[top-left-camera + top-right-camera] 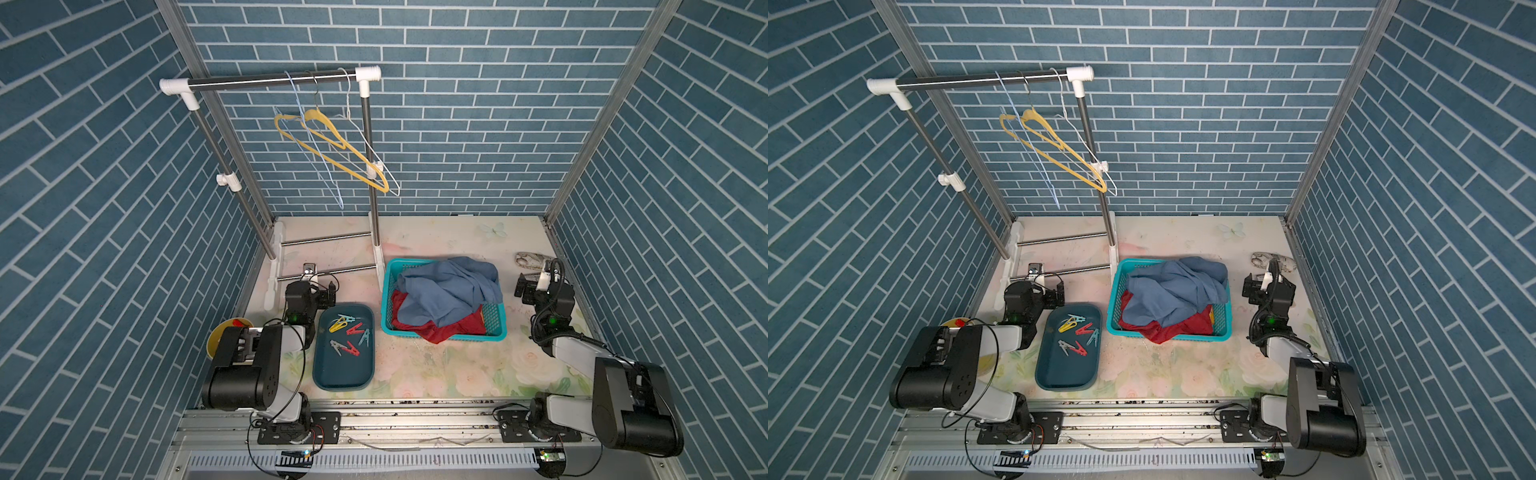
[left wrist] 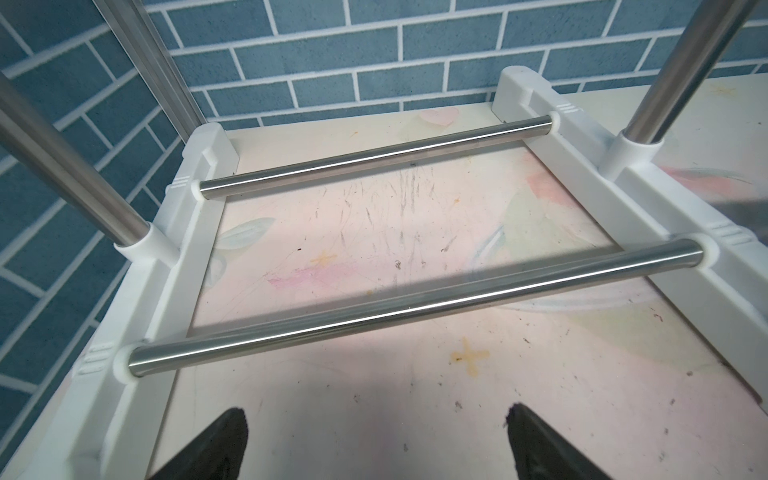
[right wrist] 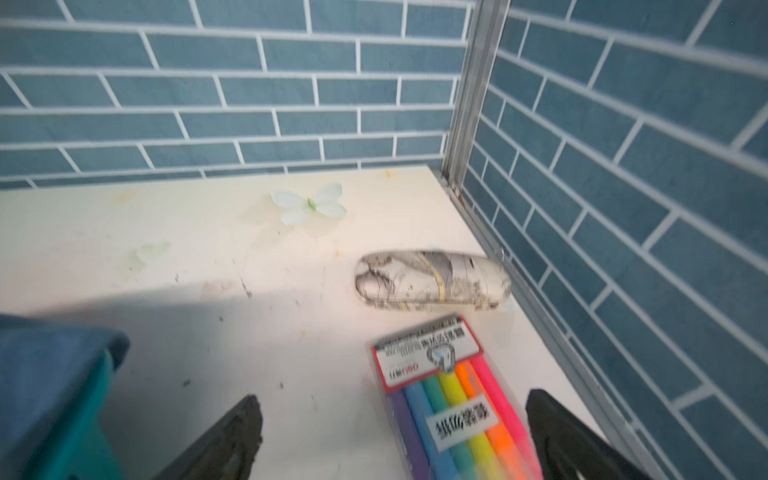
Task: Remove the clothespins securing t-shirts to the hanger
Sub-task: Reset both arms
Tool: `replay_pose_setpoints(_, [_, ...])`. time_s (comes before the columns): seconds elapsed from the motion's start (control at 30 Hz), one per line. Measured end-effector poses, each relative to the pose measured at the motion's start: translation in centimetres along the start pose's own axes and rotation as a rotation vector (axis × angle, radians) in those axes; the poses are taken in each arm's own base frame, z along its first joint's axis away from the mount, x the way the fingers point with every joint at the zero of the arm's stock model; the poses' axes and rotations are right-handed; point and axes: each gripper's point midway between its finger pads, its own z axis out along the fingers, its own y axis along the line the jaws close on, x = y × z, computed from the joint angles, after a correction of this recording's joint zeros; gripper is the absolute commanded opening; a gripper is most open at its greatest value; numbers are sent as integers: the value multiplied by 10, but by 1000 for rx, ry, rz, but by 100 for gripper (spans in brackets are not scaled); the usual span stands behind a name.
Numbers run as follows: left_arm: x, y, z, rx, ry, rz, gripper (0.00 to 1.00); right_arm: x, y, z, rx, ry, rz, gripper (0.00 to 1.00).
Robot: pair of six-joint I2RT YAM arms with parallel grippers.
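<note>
Several clothespins [image 1: 348, 333] in yellow, red, teal and grey lie loose in a dark teal tray [image 1: 345, 384]; both top views show them [image 1: 1077, 332]. The t-shirts are heaped in a teal basket [image 1: 388, 291], the slate blue one [image 1: 449, 291] over the dark red one [image 1: 440, 331]. Three hangers hang bare on the rack, among them a yellow hanger [image 1: 332, 145]. My left gripper [image 2: 374, 432] is open and empty, low by the rack's base. My right gripper [image 3: 392, 424] is open at the far right of the basket, holding nothing.
The rack's white feet and steel crossbars [image 2: 415, 303] lie just ahead of the left gripper. A marbled glasses case [image 3: 432, 280] and a pack of highlighters [image 3: 449, 395] lie on the table by the right gripper. A yellow bowl [image 1: 218, 338] sits behind the left arm.
</note>
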Motion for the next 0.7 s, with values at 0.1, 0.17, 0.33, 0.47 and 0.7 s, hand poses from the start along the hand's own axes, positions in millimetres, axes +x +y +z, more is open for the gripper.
replay_pose_setpoints(0.1, [0,0,0,-5,1,2,99,21,0,5,5,54,8,99])
replay_pose_setpoints(0.17, [0,0,0,-6,1,4,99,29,1,12,2,65,7,99])
replay_pose_setpoints(0.33, [0,-1,0,-12,0,9,99,55,6,26,-7,136,-2,99])
replay_pose_setpoints(0.47, [-1,0,0,-15,-1,9,99,45,6,29,-7,111,1,99])
replay_pose_setpoints(0.7, [-1,0,0,-17,0,10,99,41,7,30,-9,101,2,99])
